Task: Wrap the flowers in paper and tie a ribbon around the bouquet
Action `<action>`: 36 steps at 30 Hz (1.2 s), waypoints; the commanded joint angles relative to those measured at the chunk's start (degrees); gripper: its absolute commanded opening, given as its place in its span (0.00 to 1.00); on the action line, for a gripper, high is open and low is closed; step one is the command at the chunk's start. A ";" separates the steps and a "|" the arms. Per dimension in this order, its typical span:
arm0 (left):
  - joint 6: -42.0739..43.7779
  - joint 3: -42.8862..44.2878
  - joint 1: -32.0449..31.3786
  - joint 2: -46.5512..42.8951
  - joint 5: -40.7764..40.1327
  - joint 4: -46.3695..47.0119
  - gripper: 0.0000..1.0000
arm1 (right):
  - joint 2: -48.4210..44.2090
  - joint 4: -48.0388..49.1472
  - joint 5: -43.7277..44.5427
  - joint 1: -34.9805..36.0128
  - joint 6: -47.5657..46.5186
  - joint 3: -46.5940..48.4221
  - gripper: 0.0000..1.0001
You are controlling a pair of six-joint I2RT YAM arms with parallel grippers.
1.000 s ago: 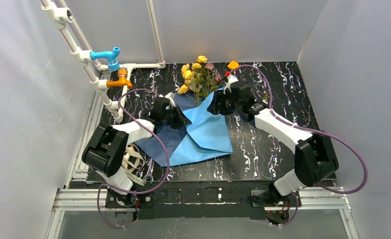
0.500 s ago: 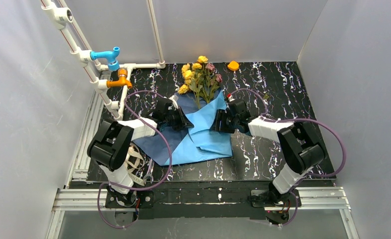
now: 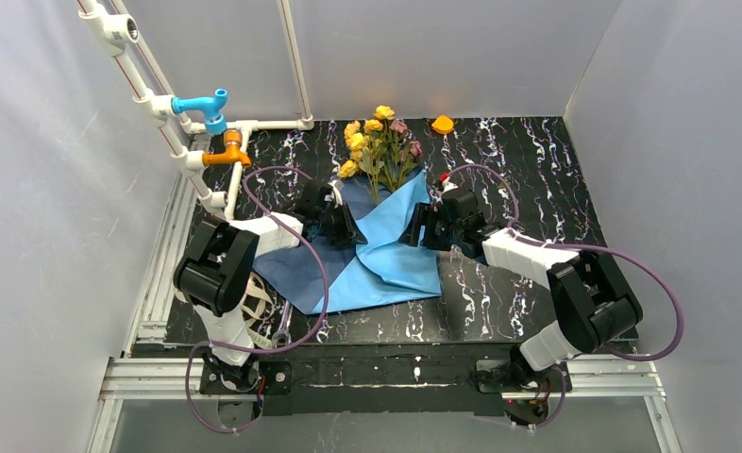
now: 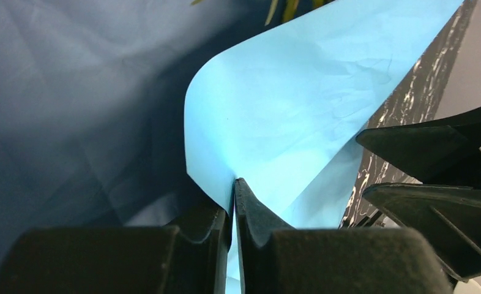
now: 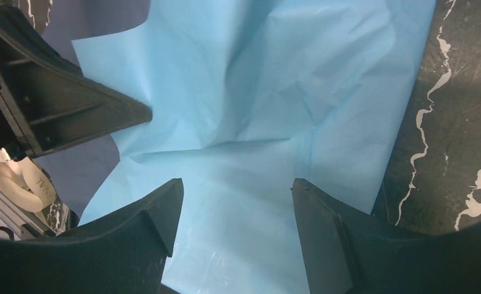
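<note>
Clenching left claw [image 4: 234, 185] on a fold of the paper [image 4: 299, 104], holding right claw [image 5: 235, 191] open above it; barely starting the wrap, leaving flowers [image 3: 379, 142] unbundled and ribbon [image 3: 257, 307] untied.

Right gripper [image 5: 237, 187] has its two black fingers [image 5: 146, 239] spread wide with nothing between them, hanging over the paper [image 5: 268, 92], a creased light blue sheet with folds crossing near its middle. Past the paper's straight edge the black white-veined table [image 5: 458, 122] shows bare. On the opposite side the left gripper [image 5: 125, 113] points its black wedge tip into the paper's edge; a cream looped strip [image 5: 18, 180] lies below it, too small to identify.
</note>
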 commanded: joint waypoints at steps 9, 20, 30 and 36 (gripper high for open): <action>8.98 9.32 -1.52 -11.34 -12.65 -25.03 0.31 | 4.57 5.34 3.99 1.83 3.76 -4.81 0.71; 9.34 17.47 -17.91 -18.57 -30.64 -38.68 0.38 | 4.30 2.72 4.82 2.13 4.60 -4.20 0.71; 7.82 16.98 -27.65 -19.44 -37.03 -33.46 0.47 | 4.53 1.13 4.51 2.13 4.62 -3.18 0.71; 8.37 11.77 -27.58 -14.33 -27.67 -20.14 0.21 | 3.46 -0.99 5.03 2.08 4.41 -1.77 0.71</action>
